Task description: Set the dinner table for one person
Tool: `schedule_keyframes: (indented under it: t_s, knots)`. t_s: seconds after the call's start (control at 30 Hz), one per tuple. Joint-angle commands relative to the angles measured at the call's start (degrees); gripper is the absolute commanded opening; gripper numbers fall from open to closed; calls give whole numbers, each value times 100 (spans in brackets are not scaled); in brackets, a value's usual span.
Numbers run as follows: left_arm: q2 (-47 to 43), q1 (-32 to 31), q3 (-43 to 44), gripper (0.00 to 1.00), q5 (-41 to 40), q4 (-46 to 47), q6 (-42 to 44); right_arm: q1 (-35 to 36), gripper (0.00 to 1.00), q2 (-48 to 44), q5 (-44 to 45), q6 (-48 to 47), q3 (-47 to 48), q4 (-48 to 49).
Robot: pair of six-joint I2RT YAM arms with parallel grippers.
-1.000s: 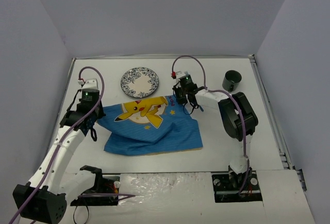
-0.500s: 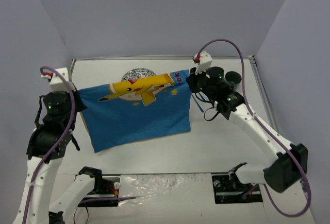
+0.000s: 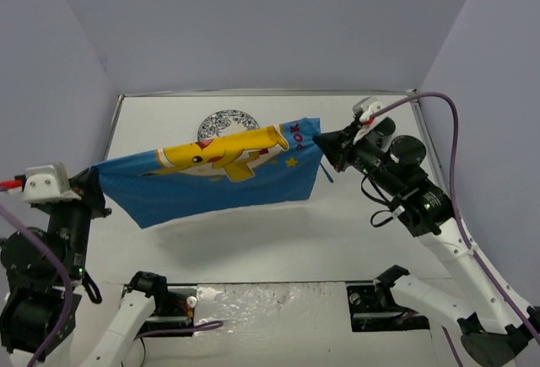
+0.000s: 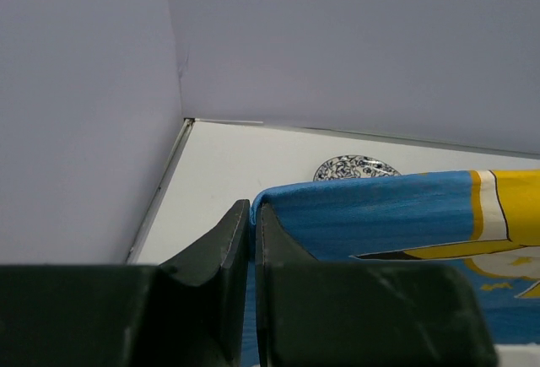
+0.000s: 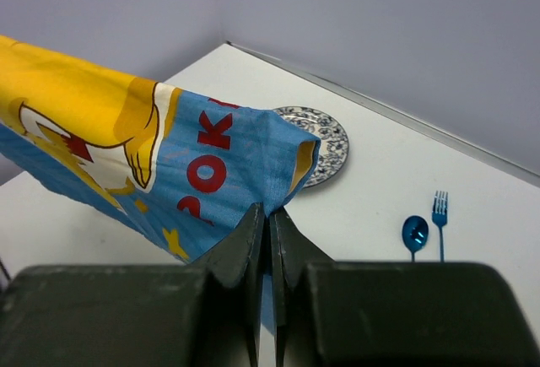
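Observation:
The blue placemat [image 3: 215, 177] with the yellow cartoon figure hangs in the air above the white dinner table [image 3: 253, 236], stretched between both arms. My left gripper [image 3: 95, 183] is shut on its left corner, and the left wrist view shows blue cloth [image 4: 380, 215] pinched at the gripper's tips [image 4: 251, 207]. My right gripper [image 3: 324, 144] is shut on the right corner. In the right wrist view the cloth [image 5: 211, 148] bunches into that gripper [image 5: 270, 211]. A patterned plate [image 3: 226, 120] lies on the table behind the placemat, partly hidden.
The plate [image 5: 327, 135] shows in the right wrist view, with a blue spoon [image 5: 414, 232] and a blue fork [image 5: 440, 208] lying on the table [image 5: 380, 173] to its right. Grey walls close in three sides. The table's metal rim [image 3: 420, 131] runs along the right.
Both arms have risen and spread apart, lifting the placemat off the table and pulling it from a mostly spread-out cloth with some folds into a taut hanging sheet.

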Motion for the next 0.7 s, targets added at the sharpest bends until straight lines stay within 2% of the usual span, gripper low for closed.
schedule_keyframes:
  t_s: [0.0,0.13,0.27,0.47,0.67]
  knots:
    - [-288,61,260,0,-268,52,298,10,0,-371,-397,-29,-15,74]
    - [-123,61,169,0,-596,-273,253,72,0,-409,-490,260,-163,11]
    - [591,61,-122,0,-1055,-387,-12,121,0,-56,-134,566,-540,11]
    - [1695,70,-1202,0,-1255,645,-528,124,0,1145,569,1198,-982,26]
    - [3845,211,-1400,0,-1674,1727,-763,88,0,2796,1282,1324,-1048,479]
